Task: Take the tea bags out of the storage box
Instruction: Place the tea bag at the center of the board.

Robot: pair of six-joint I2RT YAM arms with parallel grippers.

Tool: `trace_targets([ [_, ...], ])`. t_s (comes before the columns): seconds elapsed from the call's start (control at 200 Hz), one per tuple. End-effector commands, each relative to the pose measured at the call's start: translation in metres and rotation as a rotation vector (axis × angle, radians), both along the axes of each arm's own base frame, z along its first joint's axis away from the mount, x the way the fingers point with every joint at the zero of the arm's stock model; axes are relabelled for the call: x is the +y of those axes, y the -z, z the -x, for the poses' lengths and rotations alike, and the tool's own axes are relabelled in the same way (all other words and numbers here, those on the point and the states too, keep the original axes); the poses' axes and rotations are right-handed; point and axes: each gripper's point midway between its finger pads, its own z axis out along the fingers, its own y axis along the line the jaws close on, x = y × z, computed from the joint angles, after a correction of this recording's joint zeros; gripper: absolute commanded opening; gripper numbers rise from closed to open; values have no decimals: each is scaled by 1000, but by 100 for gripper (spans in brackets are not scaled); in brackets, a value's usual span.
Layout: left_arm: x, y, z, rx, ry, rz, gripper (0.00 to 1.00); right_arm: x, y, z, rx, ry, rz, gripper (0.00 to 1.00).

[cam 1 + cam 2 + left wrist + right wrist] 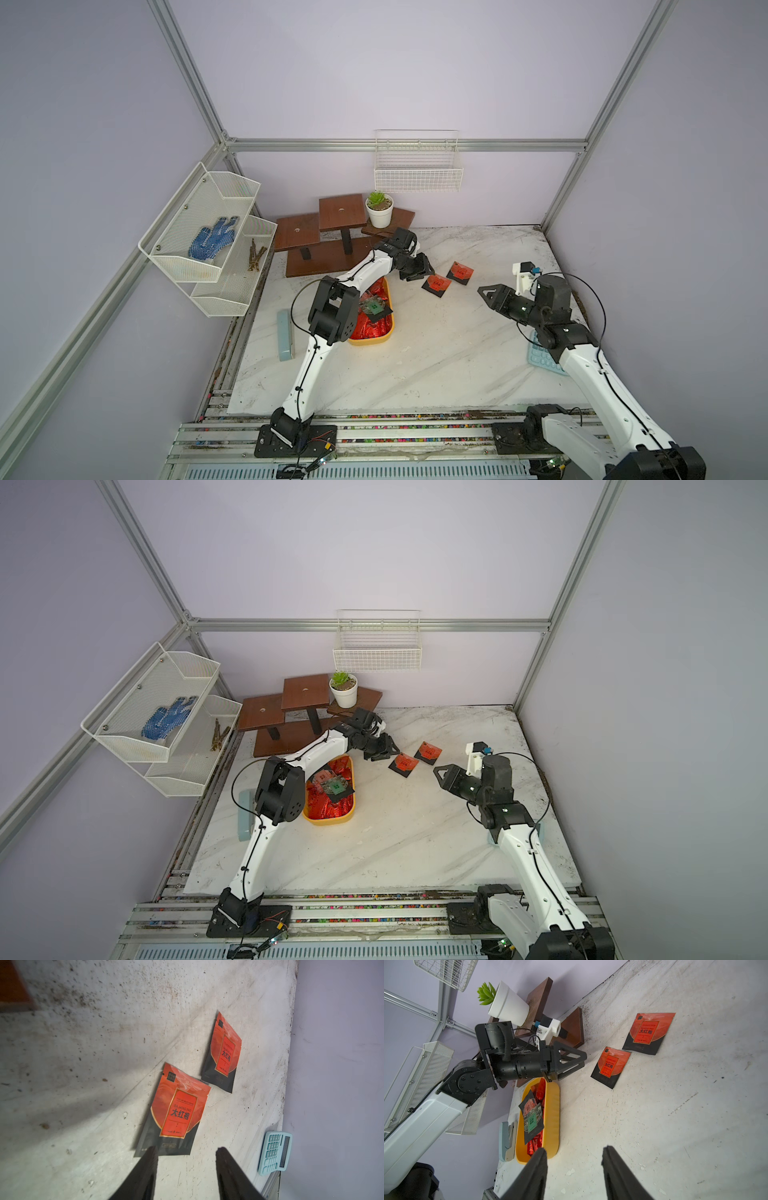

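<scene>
Marbled white desk (83,1064), speckled with dark dirt, lies under your left claw (186,1150). Its two fingers (145,1167) are spread with nothing between them. In the wrist view one tip overlaps the lower edge of the nearer black-and-red tea packet (176,1113); I cannot tell if it touches. The second packet (223,1053) lies just beside it, the corners almost meeting. Your right claw (574,1150) is also spread and empty, near the same place.

Be careful here. If you pull the left claw back low, I think a finger can drag the nearer packet. If both claws go together to the storage box (552,1118), they may hit each other, because the left arm (332,307) hangs above it and hides part of it in both top views.

The box stands apart from the two packets and is far from empty. A green-label packet (532,1124) lies loose on many shiny red foil sachets (540,1091). Foil is slippery, so one pinch may lift two, or tip the light box.
</scene>
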Motion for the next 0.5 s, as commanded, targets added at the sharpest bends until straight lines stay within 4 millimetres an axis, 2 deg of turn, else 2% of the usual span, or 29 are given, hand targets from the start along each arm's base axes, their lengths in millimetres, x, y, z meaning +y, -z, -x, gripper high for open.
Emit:
trace_targets([
  [0.0,-7,-30,2,-82,43,14,50,1,-2,0,-22,-11,-9,51],
  [0.275,-19,-48,37,-155,126,-24,50,0,0,1,-25,-1,-10,54],
  [0.495,-14,-66,52,-211,127,-57,49,0,1,1,-25,-2,-12,56],
])
